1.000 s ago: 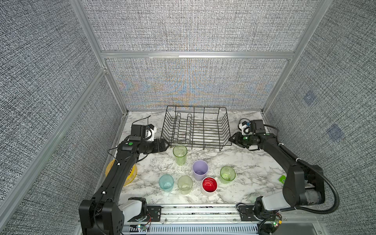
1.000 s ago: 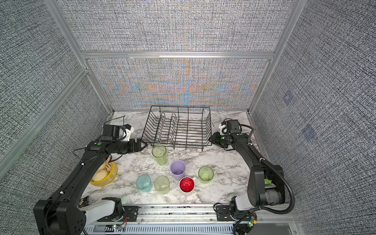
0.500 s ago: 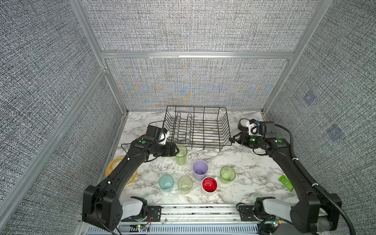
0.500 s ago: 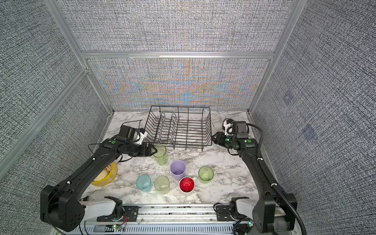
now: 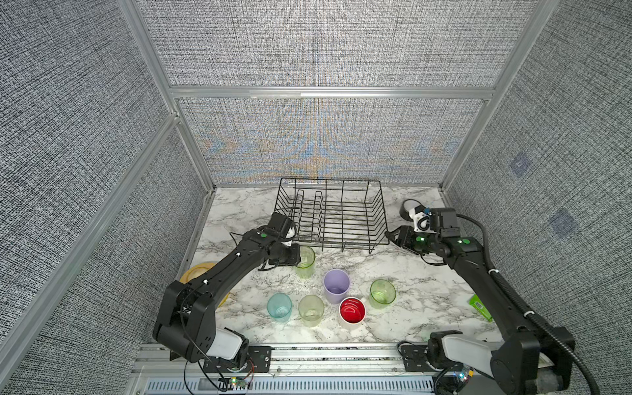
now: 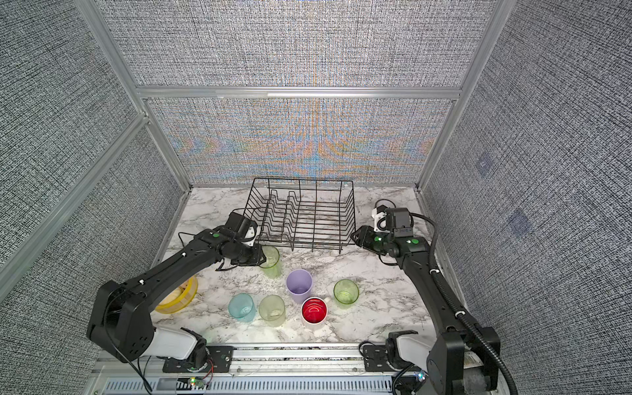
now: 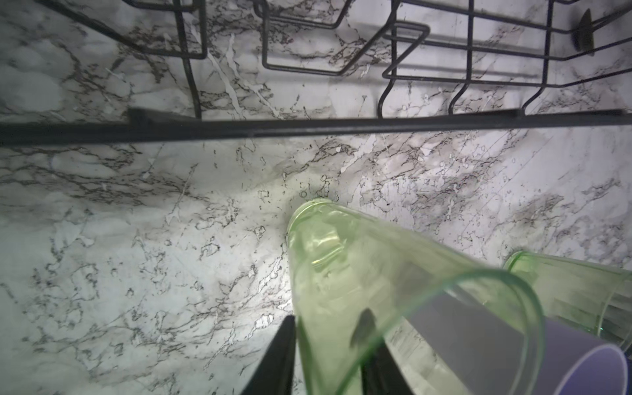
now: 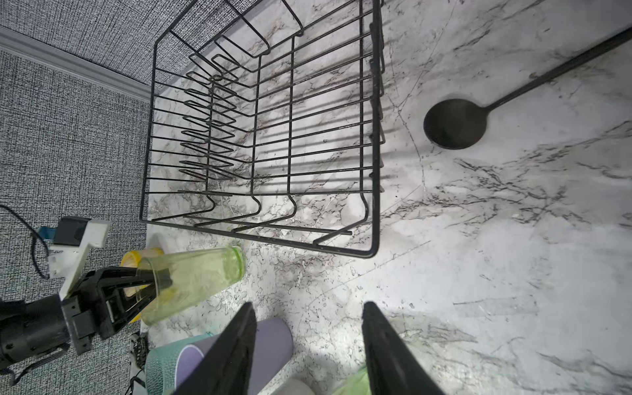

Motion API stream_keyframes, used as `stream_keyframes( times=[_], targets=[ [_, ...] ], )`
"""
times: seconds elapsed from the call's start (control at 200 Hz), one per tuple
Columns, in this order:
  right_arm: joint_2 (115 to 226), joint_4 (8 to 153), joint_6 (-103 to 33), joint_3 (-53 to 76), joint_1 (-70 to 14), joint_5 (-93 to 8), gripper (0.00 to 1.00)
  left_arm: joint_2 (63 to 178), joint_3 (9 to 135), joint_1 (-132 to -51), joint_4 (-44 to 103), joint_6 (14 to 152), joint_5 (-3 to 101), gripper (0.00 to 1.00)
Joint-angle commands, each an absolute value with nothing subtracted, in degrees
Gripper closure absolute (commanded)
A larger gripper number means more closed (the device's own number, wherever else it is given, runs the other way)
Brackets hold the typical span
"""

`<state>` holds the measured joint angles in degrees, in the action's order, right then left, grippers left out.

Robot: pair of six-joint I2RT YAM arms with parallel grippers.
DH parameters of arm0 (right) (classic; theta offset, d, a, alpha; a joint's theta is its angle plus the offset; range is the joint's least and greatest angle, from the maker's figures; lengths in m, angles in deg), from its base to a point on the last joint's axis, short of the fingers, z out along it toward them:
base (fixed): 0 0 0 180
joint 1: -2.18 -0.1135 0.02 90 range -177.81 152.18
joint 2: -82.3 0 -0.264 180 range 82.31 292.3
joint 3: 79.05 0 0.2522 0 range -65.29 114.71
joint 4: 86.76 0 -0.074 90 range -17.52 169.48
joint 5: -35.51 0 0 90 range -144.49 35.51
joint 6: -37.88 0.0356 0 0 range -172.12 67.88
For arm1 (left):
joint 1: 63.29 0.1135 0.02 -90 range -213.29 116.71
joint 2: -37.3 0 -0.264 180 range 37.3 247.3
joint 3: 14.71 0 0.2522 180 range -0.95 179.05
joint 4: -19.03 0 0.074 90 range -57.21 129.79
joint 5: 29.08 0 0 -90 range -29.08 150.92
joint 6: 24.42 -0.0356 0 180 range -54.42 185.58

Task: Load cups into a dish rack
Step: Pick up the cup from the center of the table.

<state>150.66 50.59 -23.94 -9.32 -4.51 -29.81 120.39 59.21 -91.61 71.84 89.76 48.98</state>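
The left claw (image 5: 297, 255) is closing on the tall green cup's wall, one finger inside the rim, the cup standing upright just in front of the left front corner of the dish rack (image 5: 342, 243). The right claw (image 5: 389, 236) is hanging open and empty beside the rack's right front corner.

The dish rack (image 5: 330, 219) is sitting at 12 o'clock on the table (image 5: 420, 301). The rearmost cup (image 5: 305, 261) is standing just before the rack's front edge, near its 7 o'clock corner. The central cup (image 5: 336, 285) is standing at 4 o'clock from it. Around the central cup, the rightmost cup (image 5: 382, 293) is standing at 3 o'clock, the frontmost cup (image 5: 352, 310) just beside it at 5 o'clock, and the front-left cup (image 5: 311, 309) at 7 o'clock. The leftmost cup (image 5: 279, 306) is standing just beside the front-left cup, at its 9 o'clock. The plate (image 5: 195, 272) is lying at 9 o'clock on the table, and the spoon (image 5: 407, 210) is sitting at 3 o'clock from the rack.
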Motion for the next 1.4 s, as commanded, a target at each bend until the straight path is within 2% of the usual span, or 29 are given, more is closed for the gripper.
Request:
stream_keyframes(
  times=[0.0,0.27,0.365,0.535,0.665,0.74,0.885,1.02,1.191,1.396],
  targets=[
    [150.35,51.54,-22.29,-8.68,-5.47,-29.34,0.49,121.29,60.69,-91.86,72.43,91.62,51.32,0.89],
    [149.89,50.50,-23.45,-6.60,-13.07,-32.28,0.48,119.16,67.52,-91.91,77.31,89.48,47.50,1.00],
    [150.06,50.01,-20.42,-5.67,-15.03,-30.30,0.45,117.09,69.01,-91.92,75.86,90.16,43.98,1.00],
    [148.48,57.63,-13.23,-5.84,-17.21,-19.39,0.21,115.62,72.18,-91.84,71.63,92.26,37.80,1.00],
    [147.51,72.95,-4.99,-10.00,-17.57,-11.20,0.18,116.17,73.93,-91.60,64.95,97.76,30.59,1.00],
    [148.08,79.00,-1.71,-11.45,-17.68,-9.21,0.10,116.81,73.95,-91.55,57.62,102.87,23.73,1.00],
    [149.27,90.14,7.76,-14.41,-17.68,-7.06,0.10,118.19,74.52,-91.54,49.24,109.47,18.03,1.00],
    [150.78,101.31,15.33,-16.69,-17.83,-5.76,0.09,117.87,74.55,-91.58,47.74,111.73,17.50,1.00],
    [153.54,116.27,25.32,-18.73,-18.38,-5.36,0.09,117.85,70.57,-91.63,37.40,119.26,14.04,1.00],
    [157.67,128.75,34.09,-18.09,-18.70,-6.54,0.09,118.60,69.22,-91.67,35.00,121.11,13.10,1.00]
  ],
)
